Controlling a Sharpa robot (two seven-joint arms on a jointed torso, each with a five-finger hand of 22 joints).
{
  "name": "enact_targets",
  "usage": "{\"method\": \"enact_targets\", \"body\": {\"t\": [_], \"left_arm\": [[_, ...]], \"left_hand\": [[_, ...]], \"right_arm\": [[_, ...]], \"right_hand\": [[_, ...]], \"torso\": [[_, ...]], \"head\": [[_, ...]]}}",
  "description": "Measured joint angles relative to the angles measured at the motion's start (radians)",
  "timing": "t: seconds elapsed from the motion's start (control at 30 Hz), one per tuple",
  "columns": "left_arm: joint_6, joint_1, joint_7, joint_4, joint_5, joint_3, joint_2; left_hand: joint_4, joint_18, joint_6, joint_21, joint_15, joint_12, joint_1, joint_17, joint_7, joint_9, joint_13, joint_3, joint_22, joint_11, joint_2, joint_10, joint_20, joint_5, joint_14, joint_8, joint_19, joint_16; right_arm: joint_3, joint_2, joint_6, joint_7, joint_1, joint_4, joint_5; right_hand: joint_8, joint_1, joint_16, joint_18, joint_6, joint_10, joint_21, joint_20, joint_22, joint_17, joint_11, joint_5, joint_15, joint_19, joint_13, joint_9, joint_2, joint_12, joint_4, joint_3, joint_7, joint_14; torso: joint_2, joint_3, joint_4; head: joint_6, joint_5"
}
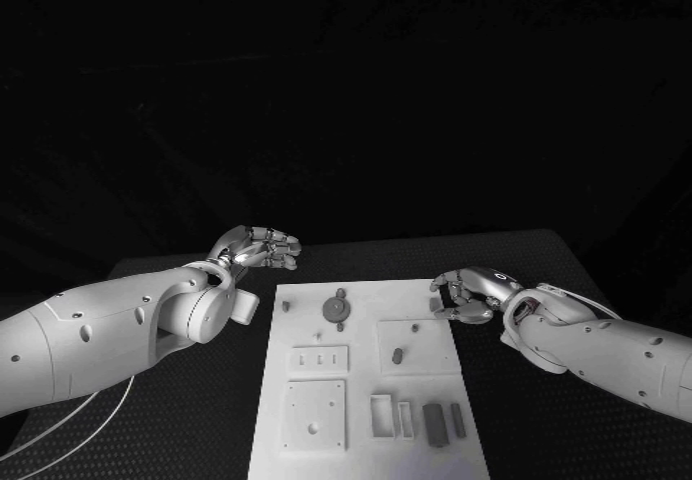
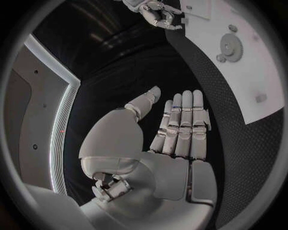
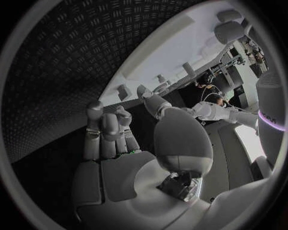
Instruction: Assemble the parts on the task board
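The white task board (image 1: pixel 361 440) lies in the middle of the black table. On it are a grey gear (image 1: pixel 338 308), a small peg (image 1: pixel 397 354), a slotted block (image 1: pixel 319 360), a square plate (image 1: pixel 315 412) and several grey bars (image 1: pixel 430 420) at the near right. My left hand (image 1: pixel 261 248) hovers just off the board's far left corner; its fingers (image 2: pixel 183 124) lie straight and hold nothing. My right hand (image 1: pixel 469 296) sits at the board's far right edge with fingers (image 3: pixel 108 127) curled in. A small grey block shows between them.
Black patterned table (image 1: pixel 534 270) surrounds the board on all sides. The left wrist view shows the gear (image 2: pixel 230 46) on the board (image 2: pixel 258 81) and the right hand (image 2: pixel 153 12) beyond it. Cables (image 1: pixel 58 430) hang under my left arm.
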State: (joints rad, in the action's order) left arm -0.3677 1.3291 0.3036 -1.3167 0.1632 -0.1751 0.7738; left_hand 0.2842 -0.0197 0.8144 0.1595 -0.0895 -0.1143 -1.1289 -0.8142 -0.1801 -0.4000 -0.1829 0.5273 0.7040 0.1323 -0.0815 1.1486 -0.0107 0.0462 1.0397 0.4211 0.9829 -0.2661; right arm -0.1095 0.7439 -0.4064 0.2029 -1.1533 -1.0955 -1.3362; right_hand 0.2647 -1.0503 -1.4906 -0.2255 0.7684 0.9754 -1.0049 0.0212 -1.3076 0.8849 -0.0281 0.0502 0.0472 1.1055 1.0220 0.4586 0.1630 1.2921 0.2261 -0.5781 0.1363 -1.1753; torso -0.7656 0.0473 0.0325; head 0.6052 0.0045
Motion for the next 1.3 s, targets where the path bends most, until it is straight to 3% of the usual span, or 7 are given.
{"method": "enact_targets", "body": {"t": [0.2,0.37,0.47,0.77,1.3], "left_arm": [[0.001,0.000,0.000,-0.004,0.000,0.000,0.000],[0.001,0.000,-0.001,-0.005,0.000,0.000,0.001],[0.001,0.000,-0.001,-0.006,0.000,0.000,0.002],[0.001,0.000,-0.002,-0.007,0.000,0.000,0.002],[0.001,0.000,-0.003,-0.008,0.000,0.000,0.003]], "left_hand": [[0.000,0.000,0.000,0.000,0.000,0.000,0.000,0.000,0.000,0.000,0.000,0.000,0.000,0.000,0.000,0.000,0.000,0.000,0.000,0.000,0.000,0.004],[-0.001,0.000,0.000,0.000,0.000,0.004,0.000,0.000,0.000,0.000,0.000,-0.001,0.000,0.000,0.000,0.000,0.000,0.000,0.000,0.000,0.000,0.004],[-0.004,0.000,0.000,0.000,0.000,0.004,0.004,-0.001,0.000,0.000,0.000,-0.004,0.000,0.000,0.004,0.000,0.000,0.000,0.000,-0.006,0.000,0.004],[-0.004,0.000,0.000,0.000,0.000,0.004,0.008,-0.001,0.000,0.000,0.000,-0.004,0.000,0.000,0.000,0.000,0.000,0.000,0.000,-0.006,0.000,0.004],[-0.004,0.000,0.000,0.000,0.000,0.004,0.008,-0.002,0.000,0.000,0.000,-0.004,0.000,0.000,0.000,0.000,0.000,0.000,0.000,-0.006,0.000,0.004]], "right_arm": [[0.000,-0.018,0.001,-0.002,0.000,0.023,0.000],[0.000,-0.025,0.002,-0.005,0.000,0.029,-0.001],[0.000,-0.026,0.002,-0.007,0.000,0.029,-0.003],[-0.001,-0.033,0.005,-0.010,0.003,0.032,-0.017],[-0.004,-0.045,0.011,-0.014,0.011,0.041,-0.037]], "right_hand": [[0.008,-0.016,-0.003,0.000,0.011,0.000,0.000,0.000,0.000,0.000,0.000,0.000,0.000,0.000,-0.002,0.004,-0.037,0.002,0.009,0.009,-0.011,0.000],[0.021,-0.019,-0.008,0.000,0.015,0.000,0.000,0.003,0.000,0.000,0.000,0.000,0.000,0.003,-0.005,0.007,-0.053,0.008,0.017,0.016,-0.015,0.000],[0.038,-0.023,-0.008,0.000,0.015,0.000,0.000,0.004,0.000,0.000,0.000,0.000,0.009,0.004,-0.008,0.013,-0.073,0.008,0.028,0.019,-0.015,-0.009],[0.058,-0.021,-0.008,0.000,0.015,0.000,-0.004,0.007,0.000,0.000,0.000,0.000,0.028,0.008,-0.015,0.025,-0.082,0.009,0.043,0.021,-0.015,-0.013],[0.066,-0.020,-0.008,0.000,0.015,0.000,-0.004,0.009,0.000,-0.001,0.000,0.000,0.033,0.006,-0.017,0.033,-0.083,0.009,0.046,0.023,-0.015,-0.018]], "torso": [[0.000,0.0006,0.0000],[0.000,0.0012,0.0003],[0.000,0.0012,0.0011],[0.001,0.0015,0.0022],[0.001,0.0012,0.0027]], "head": [[0.004,0.000],[0.002,-0.001],[0.002,0.002],[0.007,0.001],[0.014,0.000]]}}
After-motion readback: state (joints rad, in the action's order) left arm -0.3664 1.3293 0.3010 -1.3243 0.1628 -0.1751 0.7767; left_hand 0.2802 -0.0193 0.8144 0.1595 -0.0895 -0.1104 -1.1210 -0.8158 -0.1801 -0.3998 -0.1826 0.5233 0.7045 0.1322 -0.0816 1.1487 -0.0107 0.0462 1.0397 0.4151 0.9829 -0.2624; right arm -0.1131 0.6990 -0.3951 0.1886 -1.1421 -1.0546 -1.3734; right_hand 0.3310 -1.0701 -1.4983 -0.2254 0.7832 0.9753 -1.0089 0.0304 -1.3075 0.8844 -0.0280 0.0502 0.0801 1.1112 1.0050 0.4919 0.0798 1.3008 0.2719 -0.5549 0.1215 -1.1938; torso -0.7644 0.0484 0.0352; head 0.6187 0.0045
